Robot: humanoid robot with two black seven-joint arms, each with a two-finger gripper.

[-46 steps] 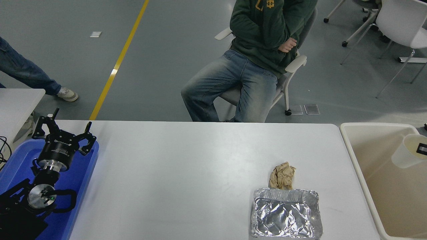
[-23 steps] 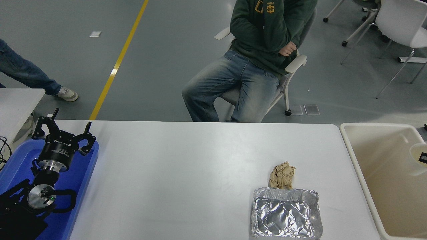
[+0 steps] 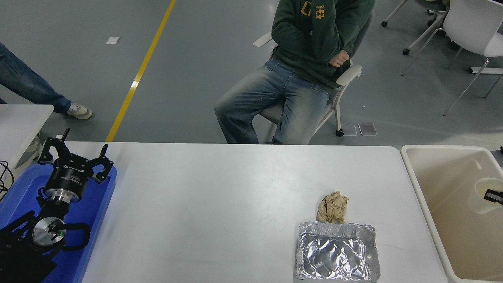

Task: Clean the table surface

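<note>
The white table surface (image 3: 220, 196) carries a crumpled brown paper ball (image 3: 332, 207) and, just in front of it, an empty foil tray (image 3: 337, 251) near the front right. My left gripper (image 3: 74, 151) is parked open over the blue tray (image 3: 96, 220) at the left edge, holding nothing. At the picture's right edge a white cup (image 3: 481, 200) is held up over the beige bin (image 3: 410, 165). A black part of my right gripper (image 3: 493, 195) shows at the cup's mouth; the rest of that arm is cut off.
A person in a green hoodie and jeans (image 3: 290, 94) sits on a chair just beyond the table's far edge. Another person's leg and shoe (image 3: 78, 112) are at the far left. A small white table corner (image 3: 19, 122) stands at the left.
The white cup with the black part in its mouth went right and then down towards the bin. The left arm, paper ball and foil tray have not moved.
</note>
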